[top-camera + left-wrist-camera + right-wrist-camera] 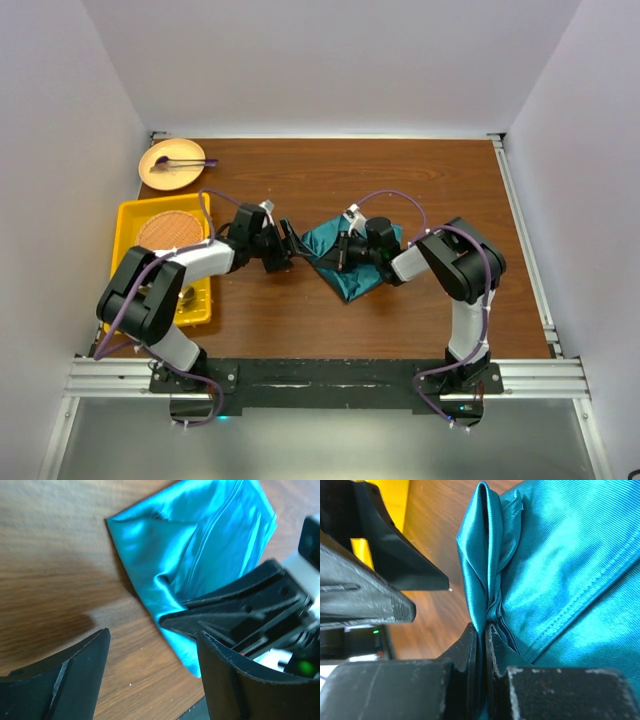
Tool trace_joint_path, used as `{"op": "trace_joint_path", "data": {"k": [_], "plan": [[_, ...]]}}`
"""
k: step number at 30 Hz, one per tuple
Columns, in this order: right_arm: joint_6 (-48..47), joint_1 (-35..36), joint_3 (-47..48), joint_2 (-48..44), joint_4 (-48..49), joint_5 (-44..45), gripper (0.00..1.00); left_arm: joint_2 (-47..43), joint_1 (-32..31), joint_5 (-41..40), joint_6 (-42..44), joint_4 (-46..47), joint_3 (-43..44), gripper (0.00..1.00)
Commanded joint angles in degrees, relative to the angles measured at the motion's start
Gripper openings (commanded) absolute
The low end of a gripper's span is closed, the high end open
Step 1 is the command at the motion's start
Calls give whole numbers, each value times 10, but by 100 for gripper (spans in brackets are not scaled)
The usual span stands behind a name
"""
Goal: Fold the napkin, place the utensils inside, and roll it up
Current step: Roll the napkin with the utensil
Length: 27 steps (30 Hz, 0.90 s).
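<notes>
**Napkin:** The napkin (352, 282) lies bunched and partly folded on the worktop (440, 180), slightly right of centre.

**Right tool:** The right tool (325, 260) has its fingers pressed together on a raised fold at the cloth's left edge. In the right wrist view, the pleat stands up out of the closed jaws.

**Left tool:** The left tool (292, 255) sits just beside that same edge. Its fingers are spread with only bare wood between them, and it grips no cloth. The two tools face each other tip to tip, near but apart.

**Other items:** At far left a yellow tray (128, 212) holds a round woven mat (170, 230). Behind the tray, a small plate (195, 152) carries a purple-ended stick (180, 161).
</notes>
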Motion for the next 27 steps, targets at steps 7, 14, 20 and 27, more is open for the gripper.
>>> {"op": "trace_joint_path", "data": {"k": [7, 14, 20, 27], "plan": [[141, -40, -25, 65, 146, -105, 0, 71, -8, 94, -101, 204, -60, 74], [216, -46, -41, 103, 284, -122, 0, 109, -20, 58, -190, 224, -63, 73], [209, -46, -39, 103, 283, -129, 0, 131, -36, -7, -211, 146, -32, 73], [197, -47, -49, 103, 277, -145, 0, 158, -36, -62, -155, 107, 12, 57]]}}
